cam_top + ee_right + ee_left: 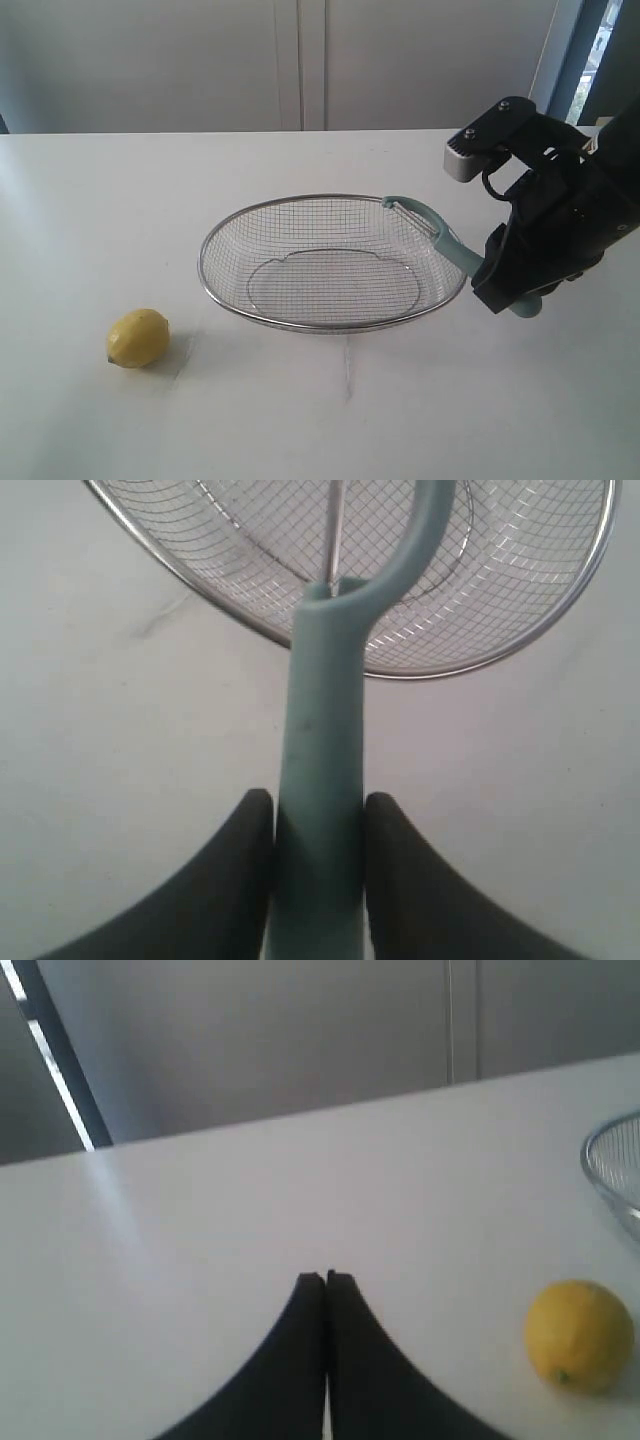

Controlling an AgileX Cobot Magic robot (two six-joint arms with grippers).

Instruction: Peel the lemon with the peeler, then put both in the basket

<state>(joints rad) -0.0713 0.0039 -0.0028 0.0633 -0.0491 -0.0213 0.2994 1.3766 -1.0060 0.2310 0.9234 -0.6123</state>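
Right wrist view first: the black right gripper (318, 815) has its two fingers clamped on the pale teal-green handle of the slim peeler (320, 720), one finger on each flank near the butt end. From there the handle runs out to the curved, hooked head, which reaches over the right rim of the wide, shallow silver wire-mesh basket (190, 585). Whether it touches the rim I cannot tell.

From the exterior view, that gripper (505, 290) hangs just off the basket's (300, 326) right side, above the white table (100, 200). Open tabletop lies on its near side. The small oval bright-yellow lemon (138, 338) lies on the table at the near left, well apart from the basket and far from the peeler (440, 232), with open surface all round it.

The left gripper (326, 1278) has its black fingers pressed together with nothing between them. The lemon (580, 1335) lies near it but apart.
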